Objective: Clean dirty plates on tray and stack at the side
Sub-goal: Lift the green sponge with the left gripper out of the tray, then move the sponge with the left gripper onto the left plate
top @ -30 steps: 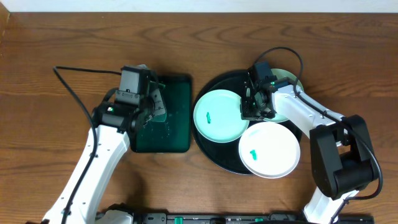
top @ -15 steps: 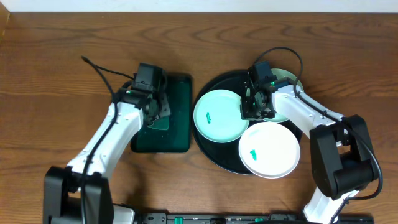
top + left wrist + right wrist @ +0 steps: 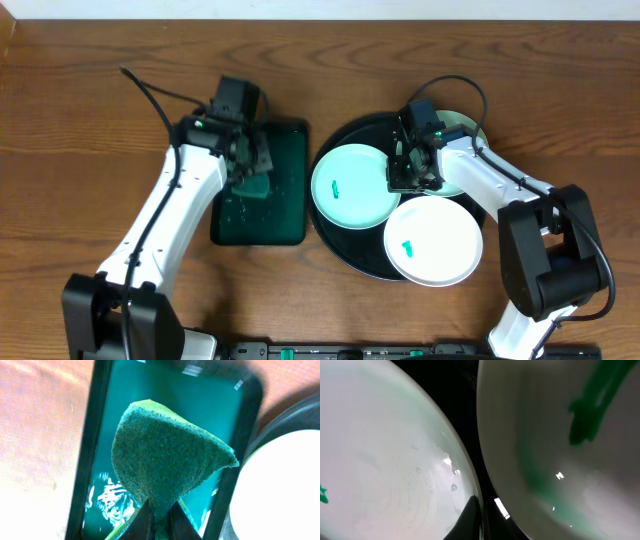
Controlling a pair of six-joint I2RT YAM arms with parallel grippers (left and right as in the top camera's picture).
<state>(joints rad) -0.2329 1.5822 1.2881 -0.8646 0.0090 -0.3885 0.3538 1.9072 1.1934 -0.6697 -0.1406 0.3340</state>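
Three plates lie on the black tray (image 3: 348, 247): a pale-mint one (image 3: 352, 200) at the left, a white one (image 3: 445, 250) at the front, and one (image 3: 472, 133) at the back, half under my right arm. The two open plates each show a small green smear. My right gripper (image 3: 410, 182) stands where the plates meet. In the right wrist view it (image 3: 481, 516) is shut on the thin rim of the left plate (image 3: 385, 450), with a smeared plate (image 3: 545, 465) beside it. My left gripper (image 3: 160, 516) is shut on a green sponge (image 3: 165, 455) over the green tray (image 3: 288, 220).
The rectangular dark green tray (image 3: 93, 435) holds a film of water that glints under the sponge. It sits just left of the black tray (image 3: 295, 410), almost touching it. Bare wooden table (image 3: 80, 200) lies to the left and behind.
My left arm has swung its elbow outward, and its wrist has shifted slightly toward the back of the green tray with the sponge. The right arm and the plates have not moved.
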